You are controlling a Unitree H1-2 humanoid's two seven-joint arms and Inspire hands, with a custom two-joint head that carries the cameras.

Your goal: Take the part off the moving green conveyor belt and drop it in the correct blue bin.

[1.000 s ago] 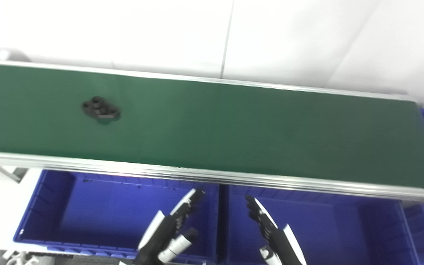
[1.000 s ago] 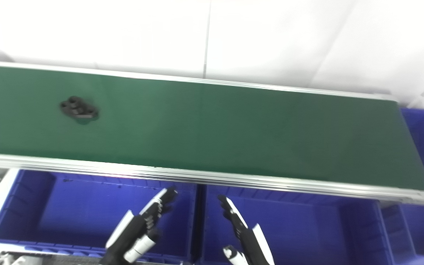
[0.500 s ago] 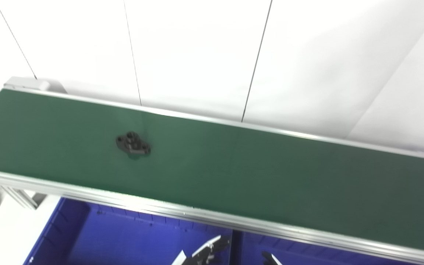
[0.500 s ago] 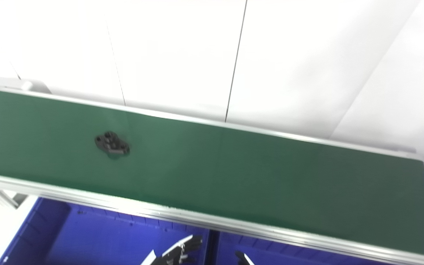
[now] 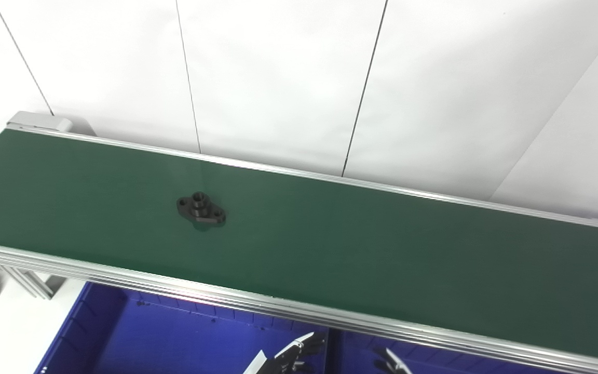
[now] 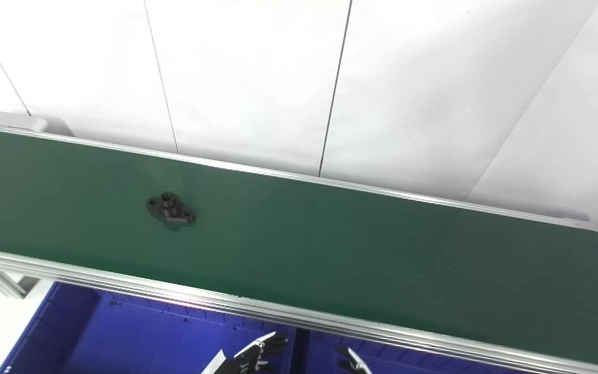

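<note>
The small black flanged metal part (image 5: 201, 210) is being carried at nine o'clock on the green conveyor belt (image 5: 382, 249); both hands, left (image 5: 291, 358) and right (image 5: 390, 362), are being held empty, fingers apart; reaching should be timed ahead of it

Both head cameras look down across the conveyor belt (image 5: 330, 249).

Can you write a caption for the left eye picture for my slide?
A black part rides the green conveyor belt above blue bins, both hands low.
</note>
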